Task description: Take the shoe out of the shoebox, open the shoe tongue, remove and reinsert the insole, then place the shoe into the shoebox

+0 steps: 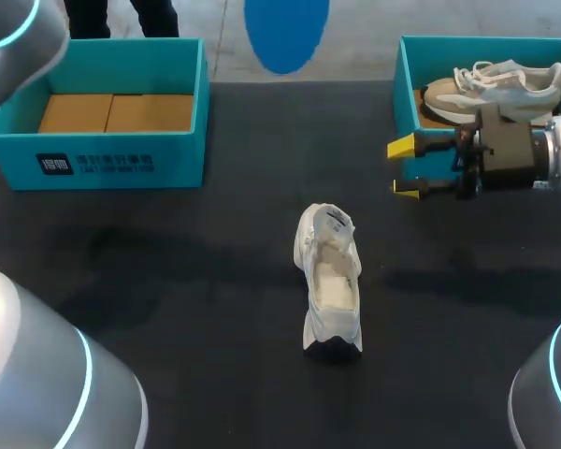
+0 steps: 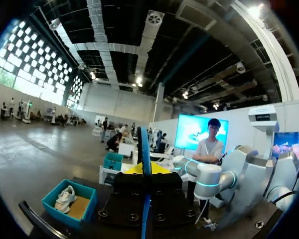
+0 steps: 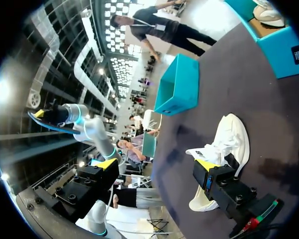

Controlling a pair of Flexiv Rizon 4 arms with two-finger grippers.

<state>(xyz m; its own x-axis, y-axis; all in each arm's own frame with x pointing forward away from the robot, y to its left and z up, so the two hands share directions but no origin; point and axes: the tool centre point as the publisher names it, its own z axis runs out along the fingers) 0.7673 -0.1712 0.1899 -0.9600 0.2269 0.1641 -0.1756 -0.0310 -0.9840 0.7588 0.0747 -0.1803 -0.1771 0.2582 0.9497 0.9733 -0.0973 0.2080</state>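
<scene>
The white shoe (image 1: 329,288) sits in the middle of the table (image 1: 168,281), out of both boxes. The right gripper (image 1: 404,167) hangs far and right of it, just in front of the right shoebox (image 1: 407,70), spread wide and holding nothing. Another shoe (image 1: 496,84) lies in that box. The left gripper (image 2: 139,169) is almost closed, holding a thin blue thing high above the table.

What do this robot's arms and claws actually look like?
The left arm and right arm are smooth silver-grey tubes with glowing light-blue rings. The right claw has a black boxy body and two fingers with bright yellow tips.
</scene>
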